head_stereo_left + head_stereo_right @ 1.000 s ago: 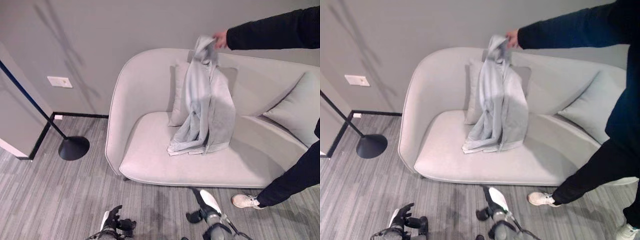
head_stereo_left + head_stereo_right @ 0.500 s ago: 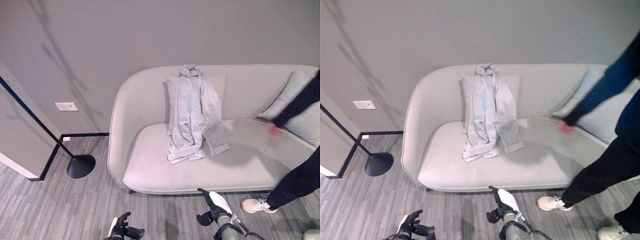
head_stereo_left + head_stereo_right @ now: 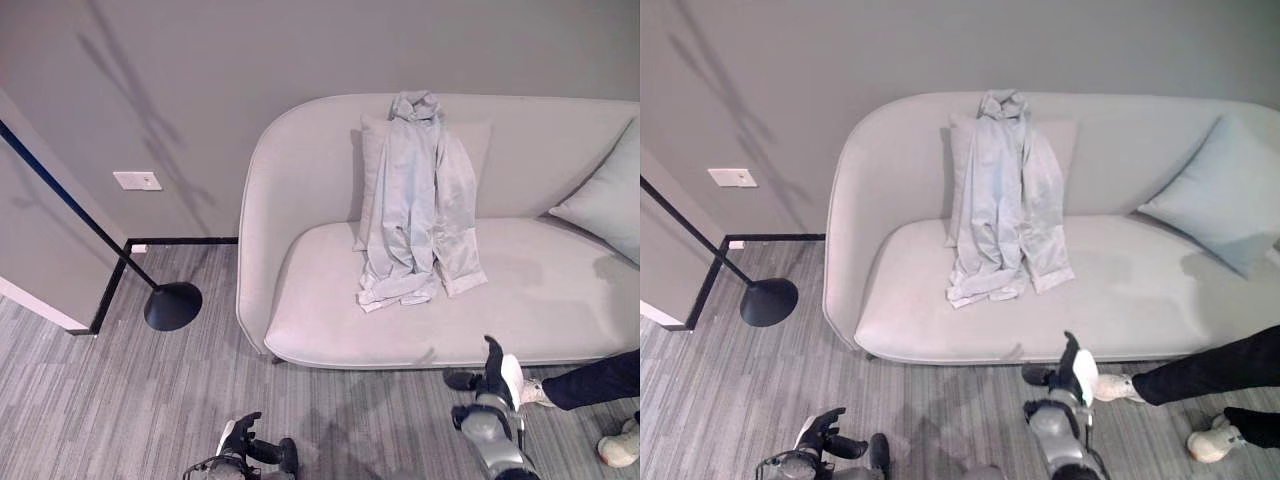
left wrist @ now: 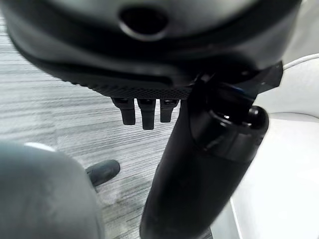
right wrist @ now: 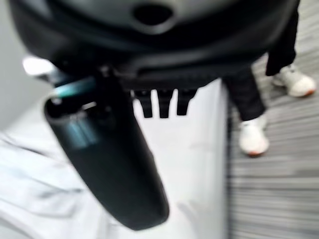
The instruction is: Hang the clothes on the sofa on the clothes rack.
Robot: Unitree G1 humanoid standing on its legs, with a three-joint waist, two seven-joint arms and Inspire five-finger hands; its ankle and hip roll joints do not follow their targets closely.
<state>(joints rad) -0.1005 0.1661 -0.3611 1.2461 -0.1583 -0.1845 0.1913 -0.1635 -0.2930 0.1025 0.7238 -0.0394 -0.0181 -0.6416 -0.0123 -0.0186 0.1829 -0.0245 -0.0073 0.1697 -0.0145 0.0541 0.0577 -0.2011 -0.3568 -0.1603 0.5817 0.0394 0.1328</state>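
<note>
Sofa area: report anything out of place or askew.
The pale garment is draped over the sofa backrest and a cushion, its lower end bunched unevenly on the seat. A person's leg and shoe stand close by the sofa's front, right beside the right hand. Nothing looks spilled or damaged.

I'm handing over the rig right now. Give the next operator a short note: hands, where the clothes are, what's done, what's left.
Left hand: low over the carpet, open, holding nothing.
Right hand: raised near the sofa's front edge, open, holding nothing.
Clothes: a pale grey garment drapes from the sofa backrest down onto the seat, over a cushion.
Done: nothing picked up.
Left: grasp the garment, carry it to the rack, hang it.
A person's leg stands beside the right hand.
</note>
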